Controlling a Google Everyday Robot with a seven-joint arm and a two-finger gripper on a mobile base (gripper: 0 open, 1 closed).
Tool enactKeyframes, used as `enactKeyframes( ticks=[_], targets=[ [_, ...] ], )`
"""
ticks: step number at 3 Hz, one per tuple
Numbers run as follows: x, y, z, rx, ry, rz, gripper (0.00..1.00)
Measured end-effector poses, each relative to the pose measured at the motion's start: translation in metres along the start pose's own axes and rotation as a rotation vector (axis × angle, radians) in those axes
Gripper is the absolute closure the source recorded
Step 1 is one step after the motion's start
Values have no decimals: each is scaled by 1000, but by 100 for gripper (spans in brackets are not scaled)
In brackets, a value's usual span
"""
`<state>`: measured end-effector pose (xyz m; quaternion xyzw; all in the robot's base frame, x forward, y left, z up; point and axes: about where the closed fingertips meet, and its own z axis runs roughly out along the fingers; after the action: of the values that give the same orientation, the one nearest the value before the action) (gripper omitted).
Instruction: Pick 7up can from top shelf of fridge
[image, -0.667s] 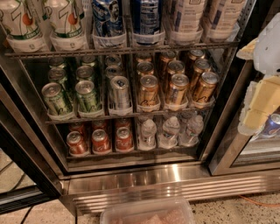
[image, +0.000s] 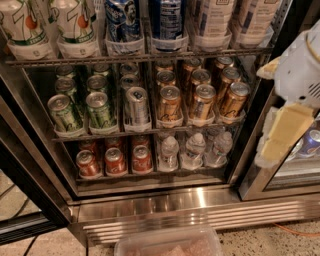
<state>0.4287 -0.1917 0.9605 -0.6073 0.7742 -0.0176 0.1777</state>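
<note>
- The 7up can (image: 75, 22) stands at the left end of the top shelf (image: 150, 57), in a clear tray, with a twin just beside it.
- Risk: a low reach could catch the rail, or a wide one could nudge the blue can (image: 122, 20).
- It looks whitish, with a green "7" and an orange dot; its top is out of view.
- The gripper (image: 280, 137) hangs well to the right, outside the fridge (image: 200, 200); it is open.

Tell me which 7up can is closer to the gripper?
The right 7up can, next to the blue can; the gripper hangs far to its right, lower down.
</note>
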Motion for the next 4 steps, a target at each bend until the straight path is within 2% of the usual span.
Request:
enactKeyframes(
  ticks=[1, 2, 3, 4],
  targets=[
    [-43, 39, 27, 2, -89, -60, 0],
    [-90, 68, 46, -15, -187, -134, 0],
    [-145, 93, 50, -59, -339, -209, 0],
    [-145, 93, 50, -59, -339, -209, 0]
  ],
)
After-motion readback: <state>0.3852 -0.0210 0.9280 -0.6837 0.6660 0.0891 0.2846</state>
